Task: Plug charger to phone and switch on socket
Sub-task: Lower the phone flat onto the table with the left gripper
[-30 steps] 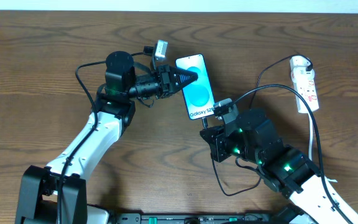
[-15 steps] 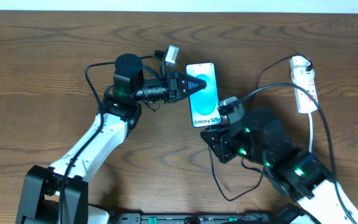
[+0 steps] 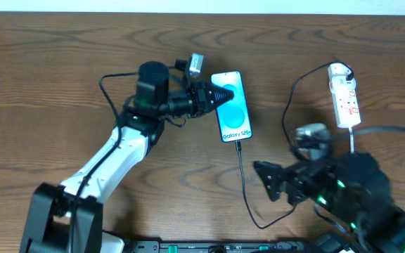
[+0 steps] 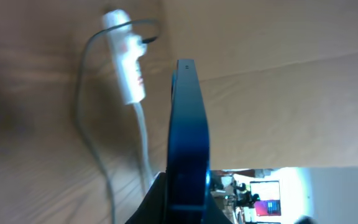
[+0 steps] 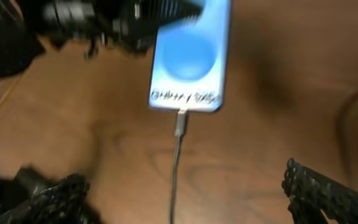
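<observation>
A dark brown wooden table (image 3: pixel 62 70), grain running sideways, fills the view, with a pale strip (image 3: pixel 202 5) along its far edge. Beyond (badly blurred) glows a lit screen (image 4: pixel 267 205).

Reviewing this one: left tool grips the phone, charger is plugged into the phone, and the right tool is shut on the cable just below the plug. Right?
Not quite. The right tool is open, spread wide and holding nothing, off the charger cable, as the right wrist view shows. The left tool does grip the phone, and the charger is plugged into it.
</observation>
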Available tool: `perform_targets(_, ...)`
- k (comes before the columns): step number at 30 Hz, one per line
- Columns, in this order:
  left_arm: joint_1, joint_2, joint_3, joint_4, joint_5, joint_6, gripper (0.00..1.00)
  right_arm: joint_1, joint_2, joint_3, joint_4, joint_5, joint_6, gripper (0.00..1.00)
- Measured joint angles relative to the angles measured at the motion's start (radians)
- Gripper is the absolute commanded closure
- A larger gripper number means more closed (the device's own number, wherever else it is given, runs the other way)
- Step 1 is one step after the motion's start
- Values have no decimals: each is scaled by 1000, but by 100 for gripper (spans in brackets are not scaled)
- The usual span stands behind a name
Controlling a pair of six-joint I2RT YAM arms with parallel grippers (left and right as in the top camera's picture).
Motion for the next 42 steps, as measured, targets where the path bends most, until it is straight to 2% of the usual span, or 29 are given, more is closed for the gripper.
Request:
perform_targets(4,0,119,90,-113,0,92,93,-15,-54,11,-11,88,5,1)
perform_targets(12,27,407,241,-175,122,232,93,-15,-53,11,-19,149,8,1)
perform_targets(17,84,514,246,-367,55,304,93,-15,-53,11,-28,165,8,1)
perform_targets(21,105,532,243,-497,-18,393,92,-15,-53,11,-41,174,8,1)
perform_targets(30,98,528,246,-524,-46,521,92,-15,-53,11,-50,182,8,1)
perform_targets(34,98,528,246,-529,-51,550,84,-15,-53,11,-56,201,7,1)
perform_targets(37,97,528,246,-534,-59,566,83,-15,-53,11,-57,213,7,1)
perform_targets(38,95,528,246,-534,-59,569,79,-15,-53,11,-59,215,8,1)
perform_targets(42,93,528,246,-534,-63,576,75,-15,-53,11,-64,220,13,1)
